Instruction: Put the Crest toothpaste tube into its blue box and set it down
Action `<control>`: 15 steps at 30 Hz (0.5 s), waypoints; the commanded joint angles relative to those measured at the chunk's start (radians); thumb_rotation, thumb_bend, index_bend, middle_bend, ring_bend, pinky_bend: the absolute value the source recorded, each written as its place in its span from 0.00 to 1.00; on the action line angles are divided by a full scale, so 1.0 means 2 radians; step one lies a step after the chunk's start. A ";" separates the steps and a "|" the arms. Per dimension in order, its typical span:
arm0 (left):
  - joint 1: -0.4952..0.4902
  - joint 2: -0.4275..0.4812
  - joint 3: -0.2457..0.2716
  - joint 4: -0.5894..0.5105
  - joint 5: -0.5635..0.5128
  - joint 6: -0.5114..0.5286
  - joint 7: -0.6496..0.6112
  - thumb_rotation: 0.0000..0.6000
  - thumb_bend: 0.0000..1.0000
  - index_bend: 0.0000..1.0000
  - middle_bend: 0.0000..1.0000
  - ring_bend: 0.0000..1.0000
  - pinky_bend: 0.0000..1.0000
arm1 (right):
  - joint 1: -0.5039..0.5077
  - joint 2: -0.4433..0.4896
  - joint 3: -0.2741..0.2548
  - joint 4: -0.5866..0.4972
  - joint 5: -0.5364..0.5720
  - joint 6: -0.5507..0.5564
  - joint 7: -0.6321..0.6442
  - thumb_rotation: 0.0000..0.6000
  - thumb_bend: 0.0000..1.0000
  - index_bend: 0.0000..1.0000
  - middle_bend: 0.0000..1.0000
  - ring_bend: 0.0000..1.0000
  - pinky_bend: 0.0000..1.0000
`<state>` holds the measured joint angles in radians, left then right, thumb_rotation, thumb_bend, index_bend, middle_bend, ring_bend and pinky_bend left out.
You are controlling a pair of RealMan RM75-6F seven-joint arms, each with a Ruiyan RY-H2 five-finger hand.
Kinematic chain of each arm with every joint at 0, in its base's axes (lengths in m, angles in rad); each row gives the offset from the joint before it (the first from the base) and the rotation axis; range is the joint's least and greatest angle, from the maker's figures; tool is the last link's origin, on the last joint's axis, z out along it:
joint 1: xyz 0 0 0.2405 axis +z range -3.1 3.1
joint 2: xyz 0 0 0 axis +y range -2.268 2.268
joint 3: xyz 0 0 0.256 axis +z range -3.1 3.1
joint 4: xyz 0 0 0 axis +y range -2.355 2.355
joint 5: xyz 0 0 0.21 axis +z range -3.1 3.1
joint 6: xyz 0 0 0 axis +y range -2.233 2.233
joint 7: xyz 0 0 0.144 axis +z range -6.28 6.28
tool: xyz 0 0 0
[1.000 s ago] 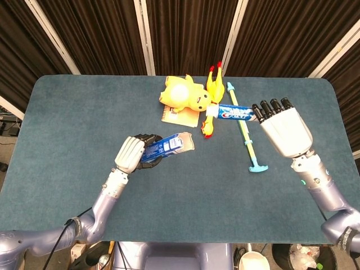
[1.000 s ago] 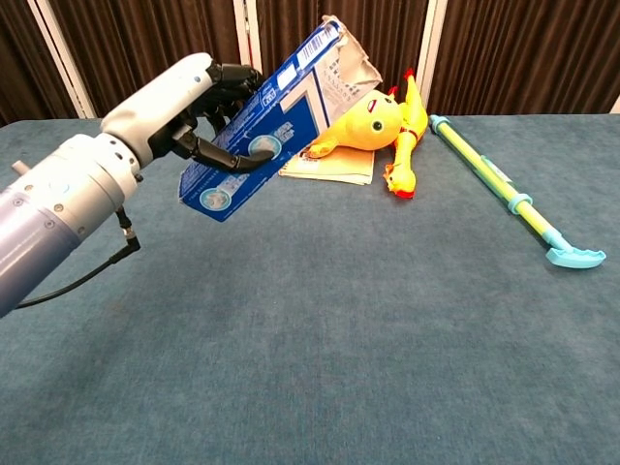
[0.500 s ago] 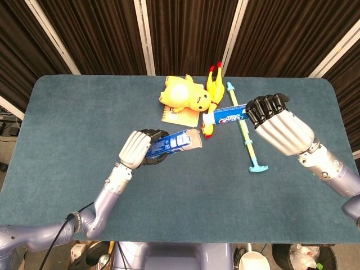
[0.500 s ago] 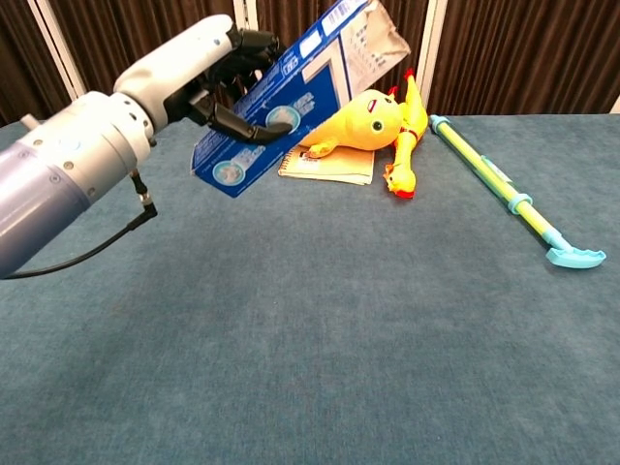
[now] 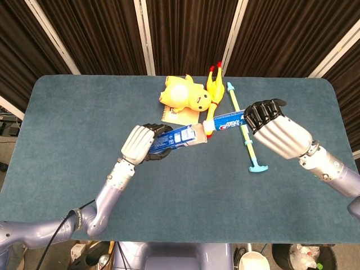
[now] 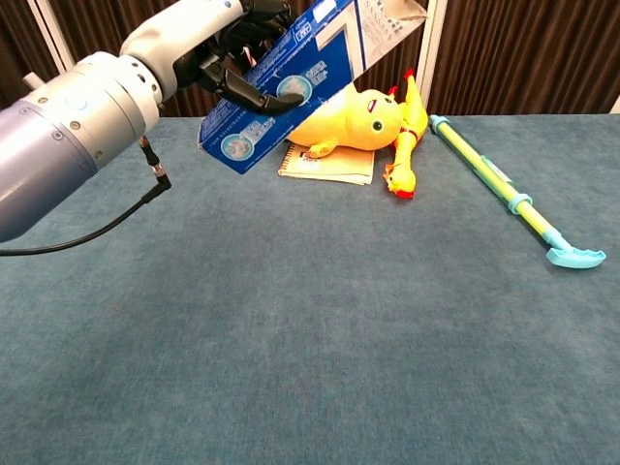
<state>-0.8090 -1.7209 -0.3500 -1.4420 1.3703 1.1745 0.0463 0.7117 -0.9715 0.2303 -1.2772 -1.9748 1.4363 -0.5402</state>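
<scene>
dark curtains hang behind a teal-blue table (image 5: 67,146), and both arms are up above it working in mid-air.

progress-wise i'd call it partway: the left hand (image 5: 138,144) has its fingers wrapped around the blue box (image 5: 175,136), lifted clear of the table and tilted, open flap end pointing toward the other arm. the right hand (image 5: 274,131) has its fingers curled around the back end of the crest toothpaste tube (image 5: 226,120), and the tube's free tip sits right at the box mouth. can't tell from the head view whether the tip is actually inside yet or just touching the flap. the chest view only shows the box raised high with its flap at the top edge, no tube visible there. so what's left, by my guess: slide the tube all the way in, then set the box down.

other stuff on the table: a yellow plush toy (image 5: 184,94) lying on a small notebook (image 5: 179,116), a rubber chicken (image 5: 211,93) just beside it, and a long green-and-blue stick tool (image 5: 245,133) beyond that. most of it sits behind or to the right of the meeting point, so the set-down probably wants the bare cloth nearer the robot.
</scene>
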 commanded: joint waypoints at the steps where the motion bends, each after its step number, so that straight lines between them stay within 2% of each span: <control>1: 0.000 0.002 0.000 0.001 -0.002 0.001 0.002 1.00 0.37 0.37 0.53 0.49 0.52 | -0.001 0.005 -0.001 -0.001 0.000 0.002 0.001 1.00 0.48 0.76 0.74 0.62 0.62; 15: -0.004 -0.003 0.000 0.005 -0.008 0.003 0.005 1.00 0.37 0.37 0.53 0.49 0.52 | 0.002 0.013 -0.008 -0.024 -0.012 0.000 -0.006 1.00 0.48 0.75 0.74 0.62 0.62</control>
<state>-0.8170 -1.7269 -0.3482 -1.4318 1.3537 1.1793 0.0551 0.7148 -0.9452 0.2163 -1.3218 -1.9951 1.4395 -0.5492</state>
